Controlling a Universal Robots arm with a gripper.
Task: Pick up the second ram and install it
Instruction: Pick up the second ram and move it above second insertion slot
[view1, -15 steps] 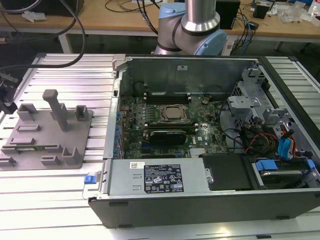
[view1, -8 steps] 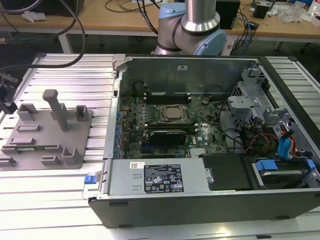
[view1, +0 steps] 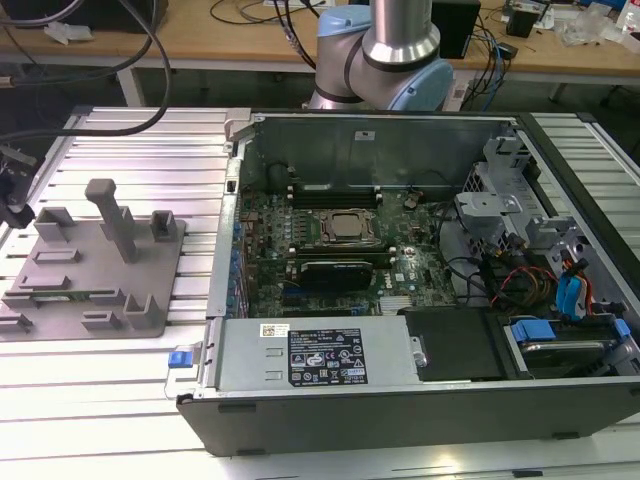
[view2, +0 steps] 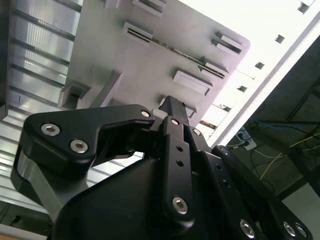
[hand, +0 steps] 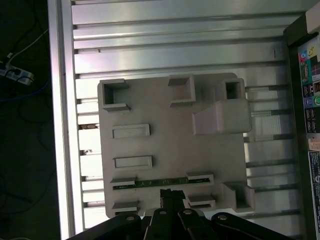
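Observation:
The second ram (hand: 150, 183) is a thin green stick lying in a narrow slot of the grey plastic fixture (hand: 170, 130), along its edge. In the exterior view the ram (view1: 62, 296) shows as a green strip near the front of the fixture (view1: 100, 265). The second wrist view has the ram (view2: 172, 48) as a thin line between two grey brackets. My black gripper (hand: 172, 196) hangs above the fixture, just beside the middle of the ram, apart from it. In the second wrist view the gripper (view2: 175, 105) looks shut with nothing in it.
An open computer case (view1: 420, 400) stands at the exterior view's right of the fixture, with its motherboard (view1: 330, 240), a silver processor (view1: 347, 226) and a black card (view1: 340, 270) inside. A tall grey post (view1: 112, 215) rises from the fixture. Both rest on a ribbed aluminium table (view1: 150, 140).

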